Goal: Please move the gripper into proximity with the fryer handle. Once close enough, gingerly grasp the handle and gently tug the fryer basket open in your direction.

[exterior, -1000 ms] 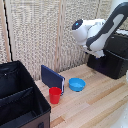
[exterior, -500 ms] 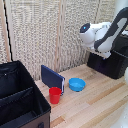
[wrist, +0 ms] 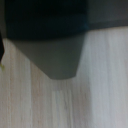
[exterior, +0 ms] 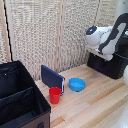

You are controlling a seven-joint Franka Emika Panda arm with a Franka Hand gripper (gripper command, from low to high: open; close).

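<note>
The fryer basket [exterior: 111,65] is the black plastic front of a boxy black fryer sitting on the wooden bench at the exterior view's right. In that view the white arm crosses over its top and hides the upper part, so the end effector itself cannot be made out; the basket lies directly below the arm's end. Whether the drawer is shut or pulled out cannot be told. In the blurred wrist view the fryer basket [wrist: 45,17] spans the top of the frame as a dark mass, and the fryer handle [wrist: 57,55], a tapered stubby dark grey form, juts from it over the pale bench.
</note>
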